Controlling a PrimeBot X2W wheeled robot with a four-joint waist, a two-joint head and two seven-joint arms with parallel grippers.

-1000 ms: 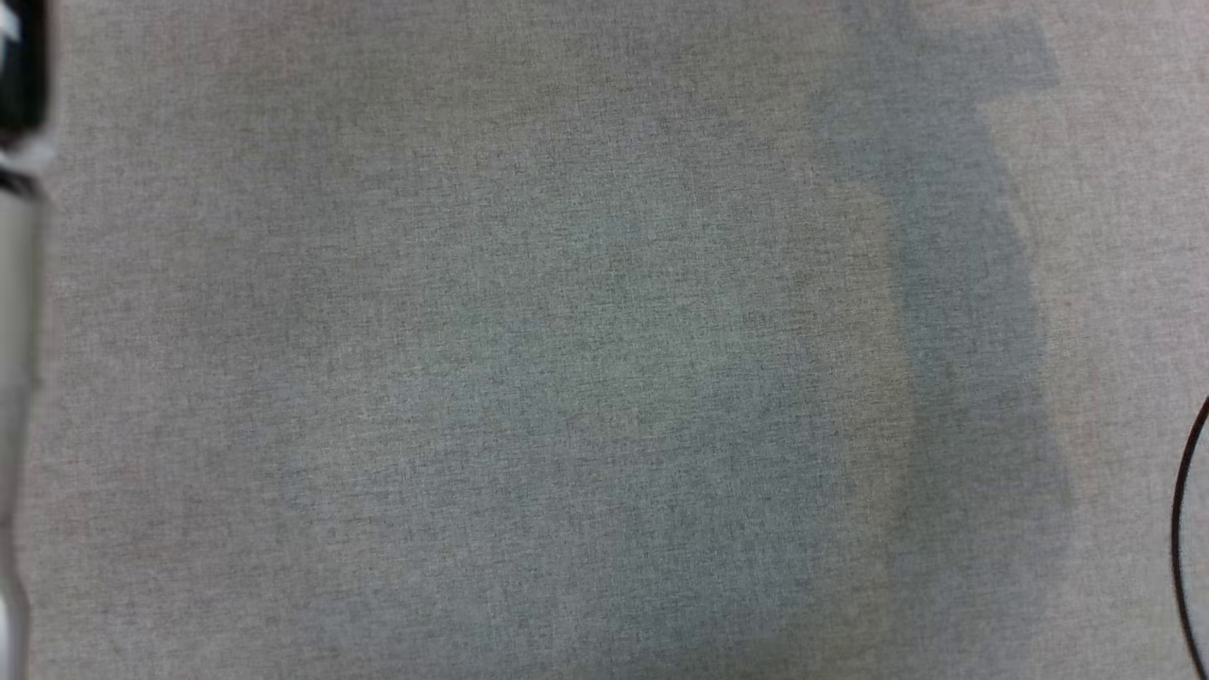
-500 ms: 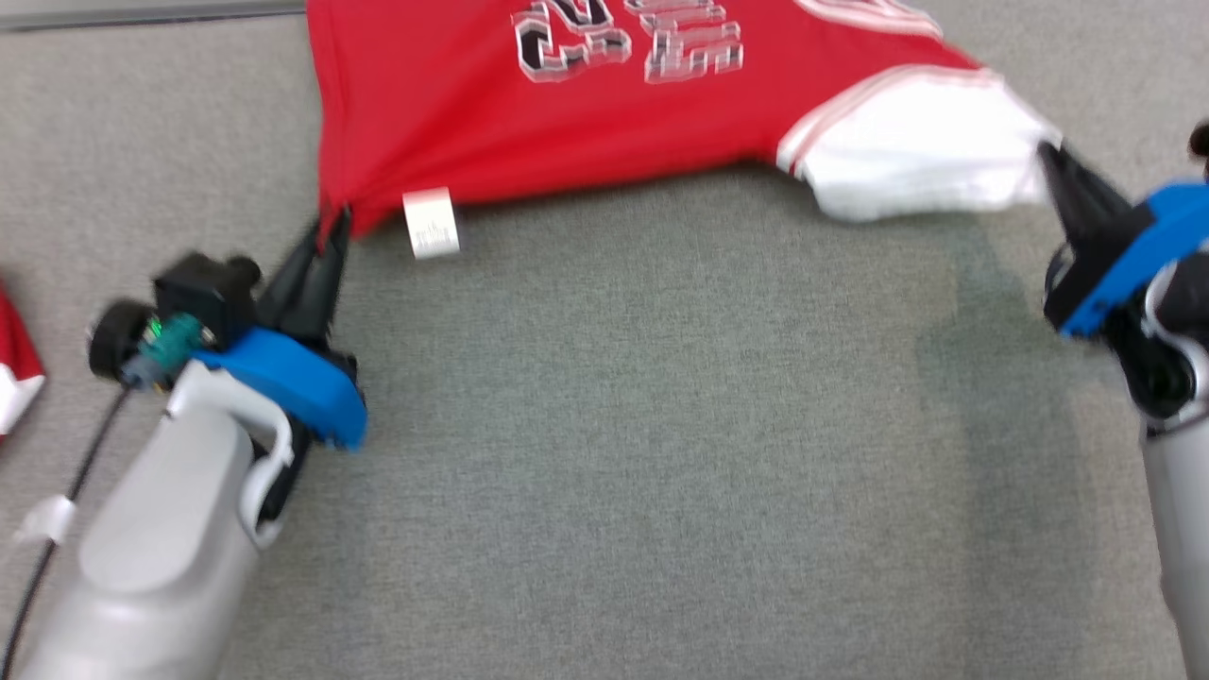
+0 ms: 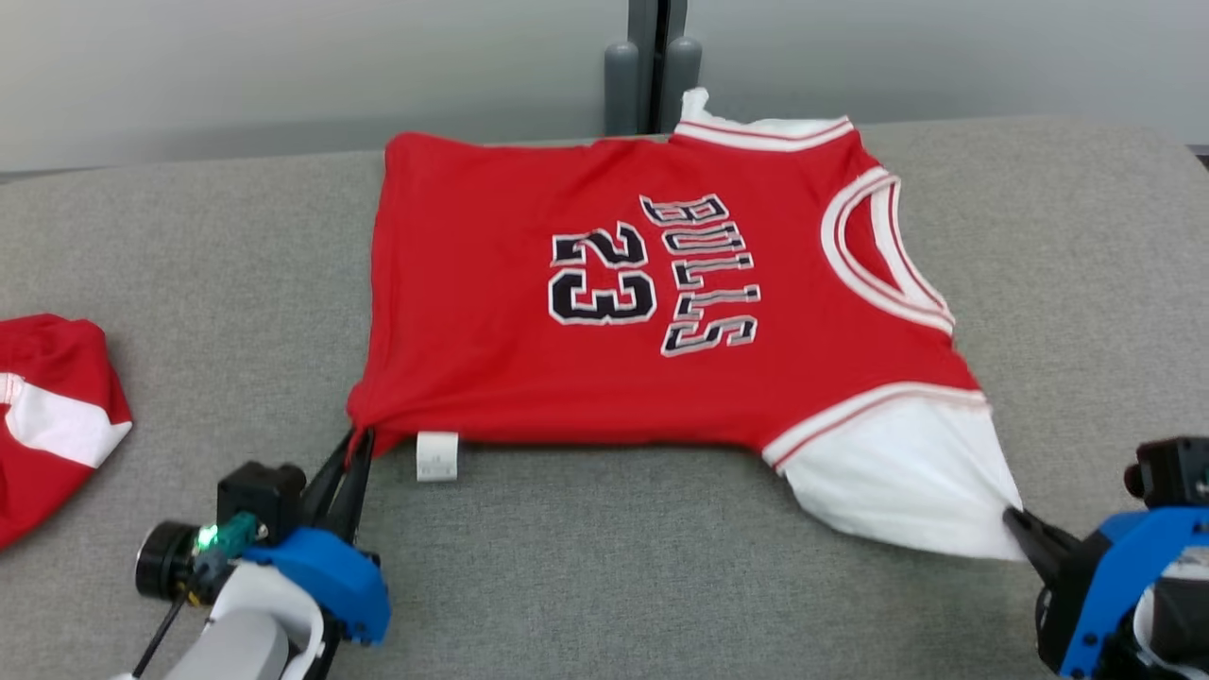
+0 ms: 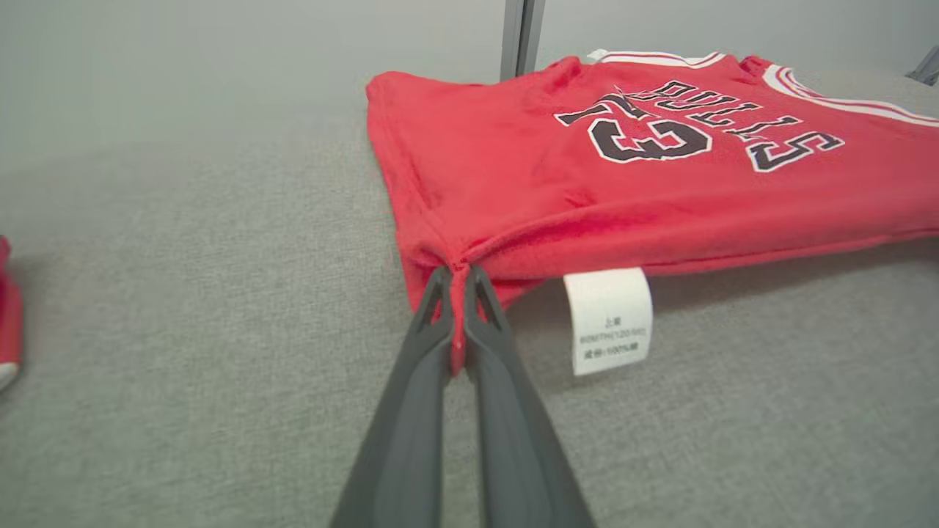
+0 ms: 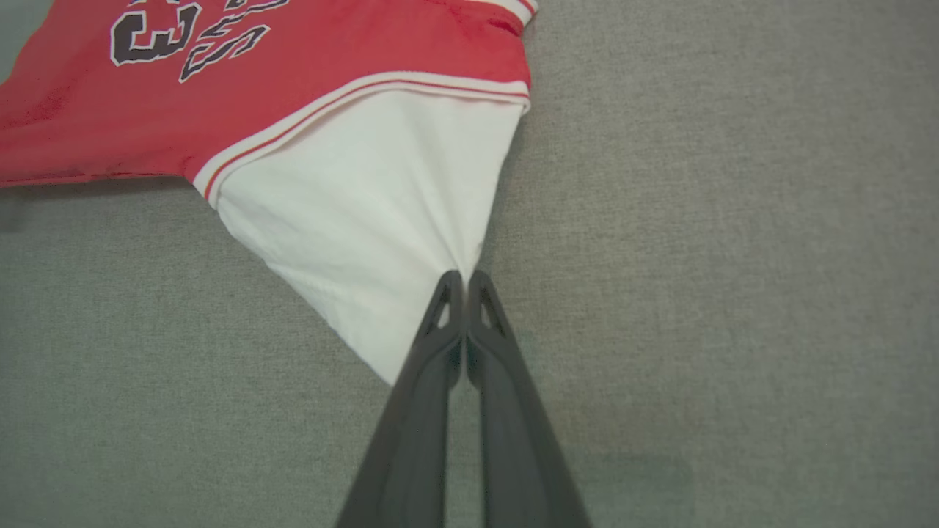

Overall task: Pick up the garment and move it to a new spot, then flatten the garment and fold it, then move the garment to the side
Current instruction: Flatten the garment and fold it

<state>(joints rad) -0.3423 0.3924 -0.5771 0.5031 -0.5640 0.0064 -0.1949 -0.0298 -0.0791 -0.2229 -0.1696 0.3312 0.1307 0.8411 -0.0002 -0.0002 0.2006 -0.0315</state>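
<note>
The garment (image 3: 529, 321) is a red basketball jersey with "BULLS 23" lettering and white sleeve panels, spread face up on the grey surface, neck toward the right. My left gripper (image 3: 357, 436) is shut on its near hem corner (image 4: 456, 273), beside a white care label (image 4: 609, 319). My right gripper (image 3: 1013, 517) is shut on the tip of the white sleeve (image 5: 411, 198), which is pulled to a point. The cloth is stretched taut between both grips.
A second red and white garment (image 3: 47, 416) lies bunched at the left edge of the grey padded surface (image 3: 661, 567). Behind the surface stands a pale wall with a grey upright post (image 3: 652, 66). Bare grey fabric lies in front of the jersey.
The head camera has tilted up, from bare grey surface to the whole jersey. Both grippers stay shut on the same corners.
</note>
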